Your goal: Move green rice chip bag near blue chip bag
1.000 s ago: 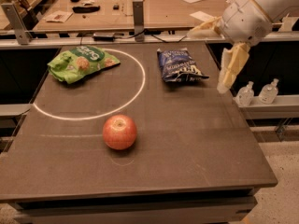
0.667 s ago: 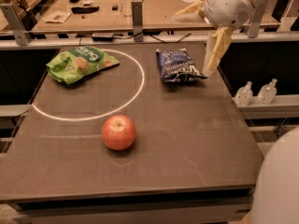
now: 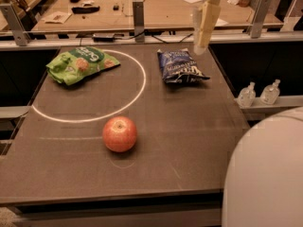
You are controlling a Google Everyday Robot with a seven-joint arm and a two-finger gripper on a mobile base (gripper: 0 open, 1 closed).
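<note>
The green rice chip bag (image 3: pixel 80 64) lies flat at the table's far left, on the edge of the white circle. The blue chip bag (image 3: pixel 181 66) lies at the far right of the table, outside the circle. My gripper (image 3: pixel 180 20) hangs above the table's far edge, just above and behind the blue bag. It is open and empty, with one pale finger (image 3: pixel 205 25) pointing down and the other spread out to the left at the top of the view. It is far to the right of the green bag.
A red apple (image 3: pixel 120 134) sits near the table's middle front. A white circle line (image 3: pixel 137 96) is drawn on the dark table (image 3: pixel 189 145). Two small clear bottles (image 3: pixel 258 93) stand off the right edge. My white arm body (image 3: pixel 270 174) fills the lower right.
My gripper has moved left and up, from beside the table's right edge to above the far edge behind the blue bag. The bags and the apple have not moved.
</note>
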